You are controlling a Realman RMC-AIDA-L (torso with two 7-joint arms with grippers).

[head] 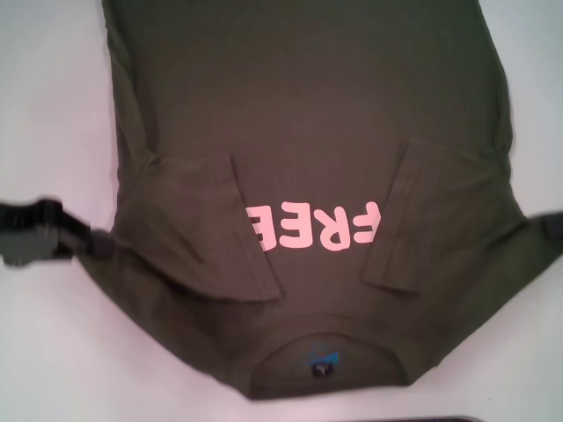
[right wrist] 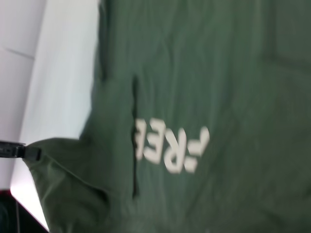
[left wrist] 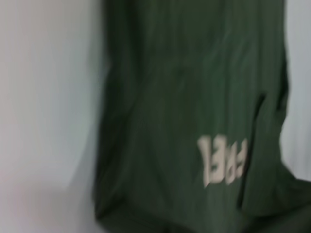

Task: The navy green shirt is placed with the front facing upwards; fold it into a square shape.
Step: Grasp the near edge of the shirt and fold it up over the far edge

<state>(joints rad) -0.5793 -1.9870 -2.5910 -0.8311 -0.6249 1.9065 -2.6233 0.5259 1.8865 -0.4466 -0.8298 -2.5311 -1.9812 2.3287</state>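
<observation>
The navy green shirt [head: 308,132] lies spread flat on the white worktop [head: 53,132], front up, its collar [head: 325,356] at the edge nearest the robot and its body running away out of the top of the head view. Both short sleeves are turned inward over the chest: the left sleeve flap [head: 220,237] and the right sleeve flap [head: 405,220] lie on either side of the pink letters [head: 312,227], which read upside down from the robot's side, and the left flap covers part of the last letter. A small blue-black label [head: 321,360] sits inside the collar. Bare worktop shows down both sides of the shirt — a wide strip on the left, a narrower one on the right — and a thin strip in front of the collar. The left gripper [head: 92,242] is at the shirt's left shoulder edge, touching the cloth; its fingers are closed on it. The right gripper [head: 550,224] shows only as a dark shape at the right shoulder edge, its fingers closed on the cloth too.
</observation>
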